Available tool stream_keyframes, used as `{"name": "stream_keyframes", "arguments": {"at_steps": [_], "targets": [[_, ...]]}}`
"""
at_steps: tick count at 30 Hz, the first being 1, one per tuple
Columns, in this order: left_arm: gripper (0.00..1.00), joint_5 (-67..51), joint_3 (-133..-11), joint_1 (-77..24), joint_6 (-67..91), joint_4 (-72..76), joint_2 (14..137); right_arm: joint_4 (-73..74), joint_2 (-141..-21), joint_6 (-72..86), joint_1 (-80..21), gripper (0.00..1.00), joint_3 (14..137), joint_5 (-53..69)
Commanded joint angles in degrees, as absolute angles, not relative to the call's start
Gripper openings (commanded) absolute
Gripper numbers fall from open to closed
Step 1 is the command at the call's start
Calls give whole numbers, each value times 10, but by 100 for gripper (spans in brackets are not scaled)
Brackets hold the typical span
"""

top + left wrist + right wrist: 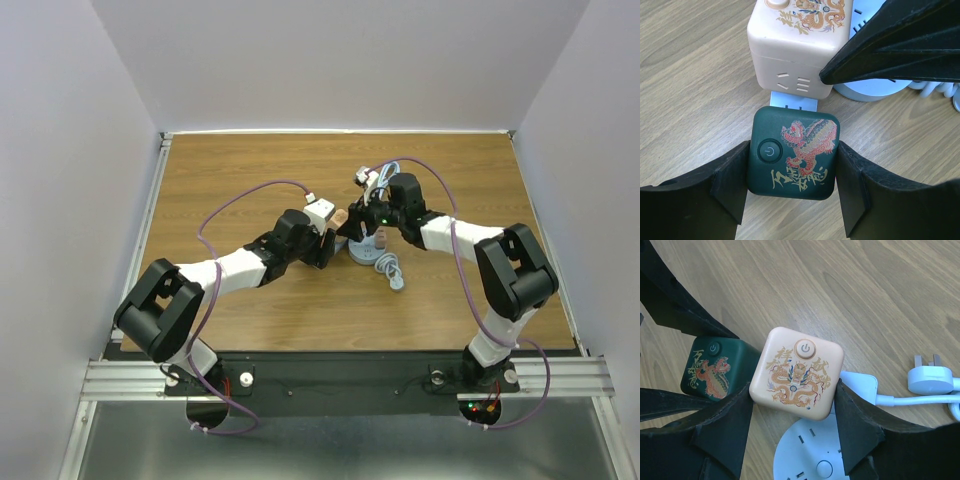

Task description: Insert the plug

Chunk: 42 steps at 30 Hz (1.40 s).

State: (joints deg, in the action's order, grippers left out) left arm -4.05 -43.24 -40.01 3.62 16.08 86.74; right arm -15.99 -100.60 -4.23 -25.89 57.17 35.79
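My left gripper (792, 170) is shut on a dark green cube (795, 150) printed with a red beast and a power button. A white socket strip shows past the cube's far side, below the slotted face of a beige dragon cube (790, 45). My right gripper (792, 400) is shut on the beige cube (797, 372), with the green cube (712, 370) just to its left. In the top view both grippers meet at mid-table (350, 238).
A round white socket hub (815, 450) lies under the right gripper, below the beige cube. A white adapter (860, 385) with a cable sits behind it. A loose white three-pin plug (930, 380) lies to the right. White walls enclose the wooden table (250, 180).
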Motion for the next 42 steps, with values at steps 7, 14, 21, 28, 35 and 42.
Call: {"name": "stream_keyframes", "arguments": {"at_steps": [7, 14, 21, 28, 35, 42], "targets": [[0, -134, -432, -426, 66, 120, 908, -253, -947, -14, -263, 0, 539, 320], [0, -134, -432, -426, 66, 120, 905, -265, -946, -11, -263, 0, 533, 319], [0, -135, -432, -425, 66, 119, 903, -265, -966, -8, -264, 1, 541, 330], [0, -134, -433, -425, 66, 117, 904, -253, -983, -9, -263, 0, 548, 330], [0, -135, -434, -426, 65, 117, 907, -237, -988, -21, -265, 0, 553, 320], [0, -134, -434, -426, 65, 117, 906, -204, -986, -44, -277, 0, 562, 304]]}}
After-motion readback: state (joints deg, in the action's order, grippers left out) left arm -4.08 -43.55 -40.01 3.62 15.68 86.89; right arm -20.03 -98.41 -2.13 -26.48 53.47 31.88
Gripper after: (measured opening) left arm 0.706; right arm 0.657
